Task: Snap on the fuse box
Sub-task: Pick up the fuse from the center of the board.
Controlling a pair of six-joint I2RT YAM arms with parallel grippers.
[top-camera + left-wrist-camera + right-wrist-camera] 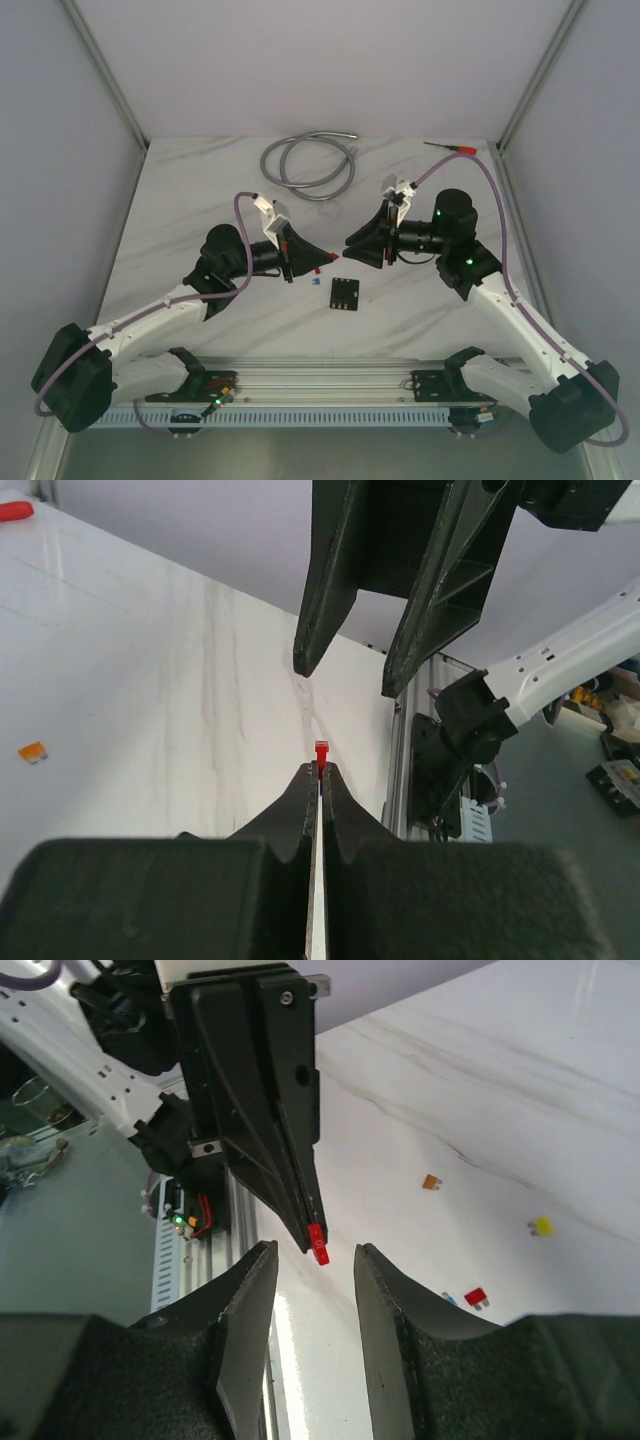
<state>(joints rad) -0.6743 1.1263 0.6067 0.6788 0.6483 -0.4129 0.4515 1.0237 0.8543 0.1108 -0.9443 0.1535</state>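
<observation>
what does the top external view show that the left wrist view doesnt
Only the top external view shows the black fuse box and the coiled grey cable. Only the left wrist view shows an orange fuse lying on the table. Both show the left gripper shut on a red fuse, with the right gripper open just opposite it.

The table (190, 210) was white marble with faint grey veining, and the fuse box (345, 293) on it was plain black, like the left gripper (320, 772) and right gripper (313, 1252). The left gripper's tip showed a red fuse (321, 750). Loose on the marble were an orange fuse (431, 1182), a yellow fuse (541, 1225) and a second red fuse (476, 1298), while the coiled hose (310, 160) was grey.
</observation>
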